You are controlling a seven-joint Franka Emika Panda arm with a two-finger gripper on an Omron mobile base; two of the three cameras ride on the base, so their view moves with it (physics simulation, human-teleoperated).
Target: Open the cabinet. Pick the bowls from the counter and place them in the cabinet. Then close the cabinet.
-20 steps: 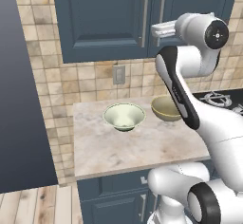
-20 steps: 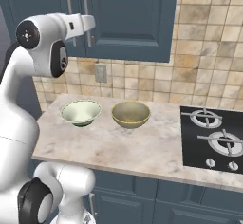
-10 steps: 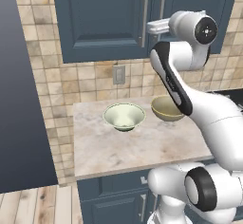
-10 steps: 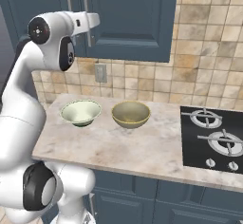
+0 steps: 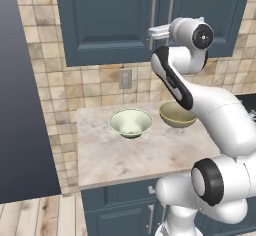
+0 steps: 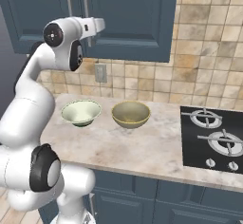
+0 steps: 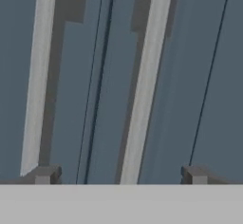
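Two bowls (image 5: 150,119) on marbled counter (image 5: 125,160) | tiled wall (image 5: 90,87) | cabinet (image 5: 110,20) doors shut | jaws open before handles (image 7: 144,85)

A marbled beige counter (image 5: 135,160) carries two bowls side by side near the wall: a pale green bowl (image 5: 130,122) and a mustard bowl (image 5: 176,114).

Arm raised high, gripper (image 7: 120,174) apparently spread wide, holding nothing.

We see the dark blue-grey wall cabinet (image 5: 110,25) cut off above; our arm hides the mustard yellow-brown bowl's (image 5: 175,115) right rim.
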